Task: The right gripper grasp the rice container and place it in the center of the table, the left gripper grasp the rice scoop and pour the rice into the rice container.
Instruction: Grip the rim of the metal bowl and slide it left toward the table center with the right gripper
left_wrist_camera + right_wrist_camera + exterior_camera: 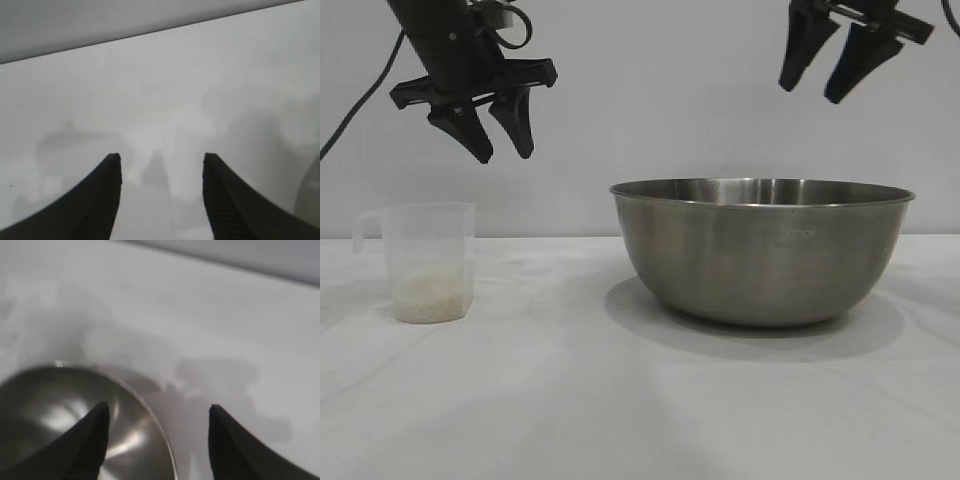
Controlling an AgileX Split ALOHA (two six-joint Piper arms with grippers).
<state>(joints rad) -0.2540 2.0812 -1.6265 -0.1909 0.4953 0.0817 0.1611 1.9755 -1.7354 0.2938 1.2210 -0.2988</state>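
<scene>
The rice container [761,250], a big steel bowl, rests on the white table [570,400] right of centre. High above its right side hangs my right gripper [815,90], open and empty; in the right wrist view the rice container's rim [150,410] passes below the gap of the right gripper [157,412]. The rice scoop [425,260], a clear cup with its handle at the left, stands at the left with rice [428,298] in its bottom. My left gripper [505,150] hovers open above it, a bit to the right. The left wrist view shows the left gripper [162,160] over bare table.
A plain pale wall [650,100] rises behind the table. Bare table surface lies between the scoop and the bowl and along the whole front.
</scene>
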